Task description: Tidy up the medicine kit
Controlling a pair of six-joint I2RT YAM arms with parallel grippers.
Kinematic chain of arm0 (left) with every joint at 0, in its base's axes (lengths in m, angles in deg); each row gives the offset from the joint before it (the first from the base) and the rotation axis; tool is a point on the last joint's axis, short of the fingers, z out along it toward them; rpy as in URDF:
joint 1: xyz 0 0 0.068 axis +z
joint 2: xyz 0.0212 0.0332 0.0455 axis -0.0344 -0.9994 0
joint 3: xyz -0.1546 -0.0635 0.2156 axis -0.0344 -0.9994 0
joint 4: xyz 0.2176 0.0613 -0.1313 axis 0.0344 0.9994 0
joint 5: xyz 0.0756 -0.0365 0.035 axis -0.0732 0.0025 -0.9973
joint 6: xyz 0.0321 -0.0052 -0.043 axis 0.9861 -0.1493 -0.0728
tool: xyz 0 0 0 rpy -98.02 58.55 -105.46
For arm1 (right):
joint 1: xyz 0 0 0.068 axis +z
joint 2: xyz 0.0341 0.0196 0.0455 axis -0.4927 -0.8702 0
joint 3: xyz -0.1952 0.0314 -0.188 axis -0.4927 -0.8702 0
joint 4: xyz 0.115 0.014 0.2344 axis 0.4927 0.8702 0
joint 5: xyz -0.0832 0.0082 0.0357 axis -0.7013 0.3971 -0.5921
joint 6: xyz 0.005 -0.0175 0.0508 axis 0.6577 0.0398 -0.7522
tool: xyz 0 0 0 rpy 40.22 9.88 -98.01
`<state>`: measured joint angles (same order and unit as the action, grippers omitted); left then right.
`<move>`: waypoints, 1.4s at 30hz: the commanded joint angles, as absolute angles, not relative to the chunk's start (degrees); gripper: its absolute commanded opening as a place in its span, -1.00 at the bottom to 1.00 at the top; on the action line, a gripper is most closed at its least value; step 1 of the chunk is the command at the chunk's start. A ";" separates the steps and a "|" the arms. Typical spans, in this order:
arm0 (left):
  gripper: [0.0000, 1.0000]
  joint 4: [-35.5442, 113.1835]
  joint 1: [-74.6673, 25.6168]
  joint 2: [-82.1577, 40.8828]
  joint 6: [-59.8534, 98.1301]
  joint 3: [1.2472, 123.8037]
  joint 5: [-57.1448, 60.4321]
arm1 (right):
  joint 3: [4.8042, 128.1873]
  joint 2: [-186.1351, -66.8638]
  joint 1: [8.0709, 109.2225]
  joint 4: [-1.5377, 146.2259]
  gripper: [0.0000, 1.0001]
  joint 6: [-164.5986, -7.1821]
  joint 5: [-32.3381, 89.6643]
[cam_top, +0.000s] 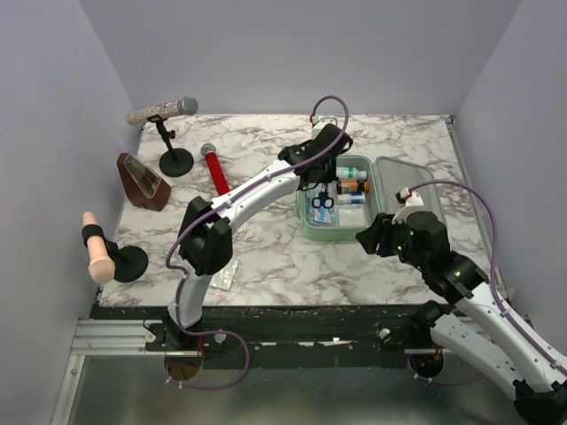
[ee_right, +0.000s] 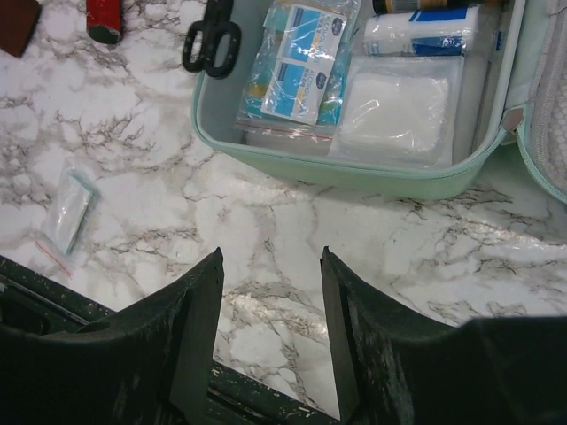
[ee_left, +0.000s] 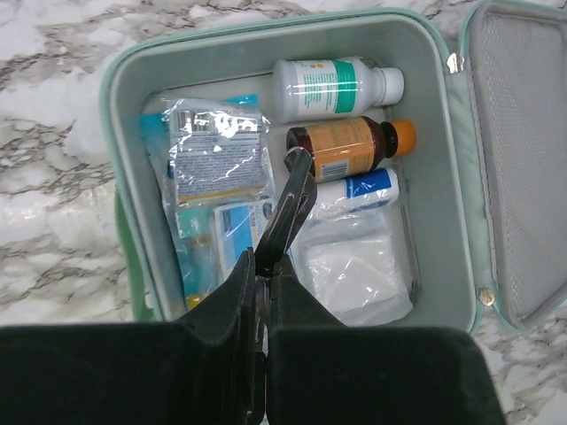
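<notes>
The mint-green medicine kit (cam_top: 306, 232) lies open at mid-table, its lid (cam_top: 403, 181) flat to the right. My left gripper (cam_top: 321, 184) hangs over the tray, shut on black scissors (cam_top: 322, 202). In the left wrist view the scissors (ee_left: 293, 205) stick out from the shut gripper (ee_left: 266, 266) above the kit (ee_left: 124, 97), which holds a white bottle (ee_left: 332, 86), an amber bottle (ee_left: 350, 146), a gauze roll (ee_left: 359, 189), a gauze pad (ee_left: 354, 266) and packets (ee_left: 217, 150). My right gripper (ee_right: 270, 257) is open and empty over the marble, in front of the kit (ee_right: 354, 177).
A small clear packet (cam_top: 226, 276) lies near the table's front edge and also shows in the right wrist view (ee_right: 66, 208). A red-handled tool (cam_top: 215, 168), a microphone on a stand (cam_top: 164, 111), a brown wedge (cam_top: 142, 181) and a beige handle on a black stand (cam_top: 99, 248) are at the left.
</notes>
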<state>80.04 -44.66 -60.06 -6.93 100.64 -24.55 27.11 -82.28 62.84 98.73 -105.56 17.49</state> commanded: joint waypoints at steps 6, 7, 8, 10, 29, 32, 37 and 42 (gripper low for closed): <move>-0.86 78.80 -45.13 -72.40 -9.80 110.32 -18.48 | 27.86 -80.93 63.09 102.07 0.14 -104.65 15.57; -0.85 79.07 -45.14 -73.37 -9.80 111.11 -18.57 | 27.95 -81.01 63.09 102.07 0.14 -104.65 15.31; -0.82 79.07 -45.14 -73.98 -9.80 111.47 -18.66 | 27.95 -81.10 63.09 102.24 0.14 -104.74 15.14; -0.82 78.72 -45.05 -74.95 -10.06 111.47 -18.66 | 28.04 -81.02 63.09 102.25 0.14 -104.74 14.96; 0.19 75.73 -44.17 -72.33 -10.42 106.90 -20.94 | 28.39 -81.81 63.09 102.69 0.14 -104.91 14.96; 0.26 75.29 -44.17 -64.38 -8.67 101.93 -23.56 | 28.30 -82.15 63.09 102.60 0.14 -105.00 15.04; 0.48 74.15 -43.99 -48.72 -7.25 86.38 -31.64 | 28.22 -83.47 63.09 101.46 0.14 -104.92 16.01; 0.65 75.19 -41.45 -30.96 -10.23 65.19 -36.14 | 27.25 -85.49 63.09 98.03 0.14 -105.18 18.73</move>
